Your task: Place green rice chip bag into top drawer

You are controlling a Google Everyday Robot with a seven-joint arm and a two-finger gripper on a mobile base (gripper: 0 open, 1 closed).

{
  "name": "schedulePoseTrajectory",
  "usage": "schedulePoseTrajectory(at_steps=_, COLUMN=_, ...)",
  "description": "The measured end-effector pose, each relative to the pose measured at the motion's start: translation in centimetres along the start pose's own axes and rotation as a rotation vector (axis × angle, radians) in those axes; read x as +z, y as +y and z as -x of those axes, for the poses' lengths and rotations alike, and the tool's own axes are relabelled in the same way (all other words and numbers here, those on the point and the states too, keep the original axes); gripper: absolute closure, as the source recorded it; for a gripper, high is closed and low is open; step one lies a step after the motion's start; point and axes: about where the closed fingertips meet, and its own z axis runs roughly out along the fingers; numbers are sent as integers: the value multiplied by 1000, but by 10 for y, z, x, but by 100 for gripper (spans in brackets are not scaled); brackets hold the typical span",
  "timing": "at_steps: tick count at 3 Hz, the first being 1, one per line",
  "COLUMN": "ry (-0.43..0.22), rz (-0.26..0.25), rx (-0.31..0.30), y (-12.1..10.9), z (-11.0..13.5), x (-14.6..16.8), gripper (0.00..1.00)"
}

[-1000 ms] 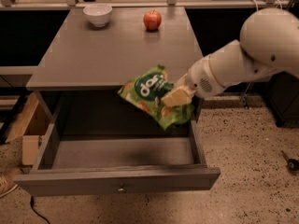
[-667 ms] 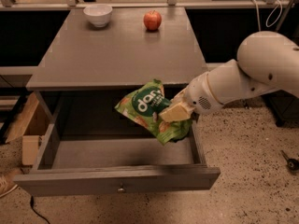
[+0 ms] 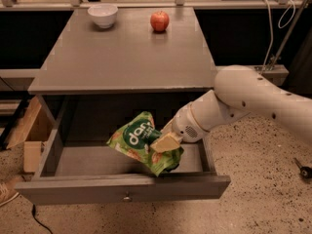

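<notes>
The green rice chip bag, bright green with a dark-green patch and white lettering, hangs inside the open top drawer, just above its floor at the middle right. My gripper is shut on the bag's right side, with a tan finger across it. The white arm reaches in from the right. The drawer is pulled fully out, with a small round knob on its front panel.
A grey table stands above the drawer, with a white bowl at its back left and a red apple at its back middle. A wooden box sits on the floor at left. Speckled floor lies to the right.
My arm has lowered the bag down and to the left, from above the drawer's right side into the drawer.
</notes>
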Motion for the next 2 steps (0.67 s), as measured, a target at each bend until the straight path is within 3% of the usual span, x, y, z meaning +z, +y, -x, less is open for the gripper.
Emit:
schedulePoseTrajectory(at_steps=1, ry=-31, rz=0, rx=39, y=-10, z=5, x=35, gripper=100)
schedulePoseTrajectory(at_steps=2, ry=-87, rz=-43, rx=99, y=-31, z=14, x=55, gripper=100)
